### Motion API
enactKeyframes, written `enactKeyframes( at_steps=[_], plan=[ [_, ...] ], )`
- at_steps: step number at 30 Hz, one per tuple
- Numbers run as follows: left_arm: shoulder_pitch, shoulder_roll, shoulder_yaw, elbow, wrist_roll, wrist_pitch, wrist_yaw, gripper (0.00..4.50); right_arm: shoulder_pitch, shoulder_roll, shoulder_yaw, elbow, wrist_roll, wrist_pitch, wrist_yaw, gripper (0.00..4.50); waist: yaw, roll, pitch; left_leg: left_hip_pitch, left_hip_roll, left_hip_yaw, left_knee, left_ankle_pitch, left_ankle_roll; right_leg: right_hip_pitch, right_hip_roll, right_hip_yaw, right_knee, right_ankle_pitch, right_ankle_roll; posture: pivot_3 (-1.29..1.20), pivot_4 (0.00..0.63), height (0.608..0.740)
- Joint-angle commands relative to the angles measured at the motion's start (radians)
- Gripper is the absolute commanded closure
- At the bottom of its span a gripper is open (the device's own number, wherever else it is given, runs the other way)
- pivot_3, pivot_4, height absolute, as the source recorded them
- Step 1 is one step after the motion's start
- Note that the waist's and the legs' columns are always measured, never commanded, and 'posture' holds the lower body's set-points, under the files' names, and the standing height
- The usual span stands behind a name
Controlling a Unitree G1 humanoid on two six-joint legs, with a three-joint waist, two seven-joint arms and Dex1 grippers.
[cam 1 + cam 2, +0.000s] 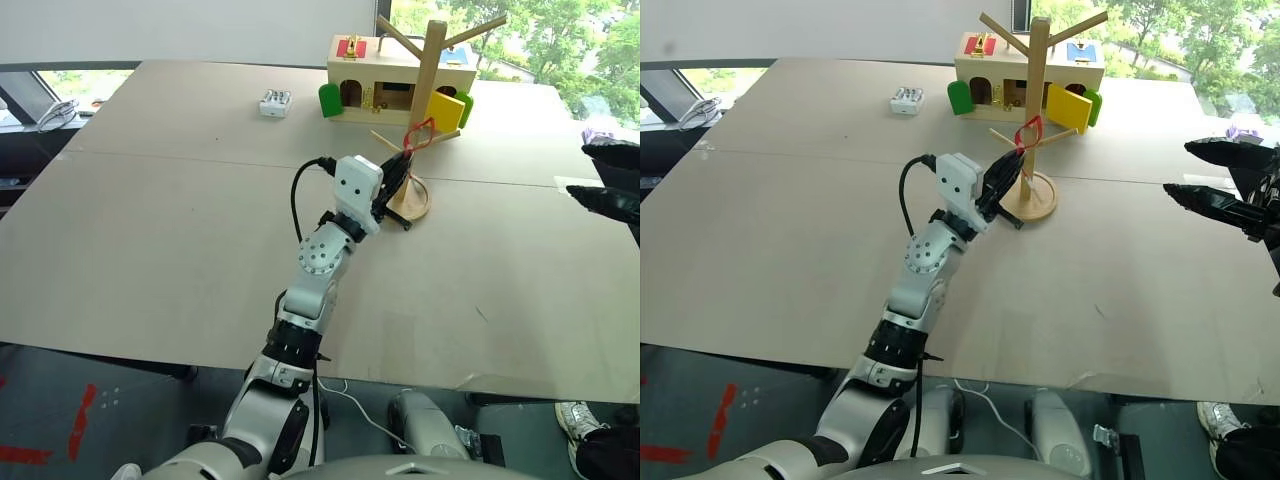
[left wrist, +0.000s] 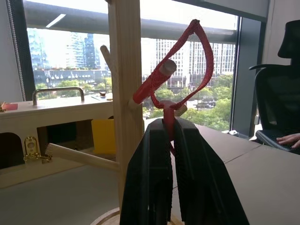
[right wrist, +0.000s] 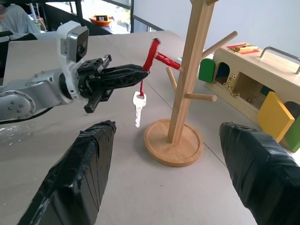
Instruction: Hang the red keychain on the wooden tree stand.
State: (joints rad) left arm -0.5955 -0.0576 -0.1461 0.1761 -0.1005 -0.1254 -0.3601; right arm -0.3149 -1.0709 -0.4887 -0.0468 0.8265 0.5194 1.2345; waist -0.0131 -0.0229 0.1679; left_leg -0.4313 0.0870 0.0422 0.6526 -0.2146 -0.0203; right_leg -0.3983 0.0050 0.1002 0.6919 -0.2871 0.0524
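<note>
The wooden tree stand (image 1: pixel 428 80) rises on its round base at the far middle of the table. My left gripper (image 1: pixel 405 160) reaches up to it from the near side and is shut on the red keychain (image 1: pixel 1028 130). In the left wrist view the red cord loop (image 2: pixel 206 61) passes around the tip of an angled peg (image 2: pixel 161 72). The silver key (image 3: pixel 138 104) hangs below the fingers, clear of the table. My right gripper (image 1: pixel 1220 175) hovers open off to the right, apart from the stand, nothing between its fingers.
A wooden box with coloured doors (image 1: pixel 350 70) stands just behind the stand. A small white object (image 1: pixel 275 102) lies left of the box. The table (image 1: pixel 150 250) stretches wide to the left. A person's hand (image 2: pixel 288 139) rests by an office chair beyond the table.
</note>
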Motion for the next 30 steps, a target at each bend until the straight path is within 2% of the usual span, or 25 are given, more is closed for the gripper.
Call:
enactKeyframes(
  at_steps=[1,30],
  plan=[
    [-0.030,-0.011,0.021,-0.011,-0.014,-0.029,0.016,4.47,0.013,0.002,-0.050,-0.037,0.000,-0.013,-0.003,0.69,0.000,0.000,0.000,0.000,0.000,0.000,0.000,0.000,0.000,0.000,0.000,0.000,0.000,0.000,0.000,0.00,0.150,0.735],
    [-0.076,-0.054,0.006,0.090,0.016,0.003,0.052,4.47,0.040,0.018,-0.059,-0.097,0.011,0.004,-0.049,0.69,0.001,0.000,0.000,0.000,0.000,0.000,0.000,0.000,0.000,0.000,0.000,0.000,0.000,0.000,0.000,0.00,0.150,0.735]
  ],
)
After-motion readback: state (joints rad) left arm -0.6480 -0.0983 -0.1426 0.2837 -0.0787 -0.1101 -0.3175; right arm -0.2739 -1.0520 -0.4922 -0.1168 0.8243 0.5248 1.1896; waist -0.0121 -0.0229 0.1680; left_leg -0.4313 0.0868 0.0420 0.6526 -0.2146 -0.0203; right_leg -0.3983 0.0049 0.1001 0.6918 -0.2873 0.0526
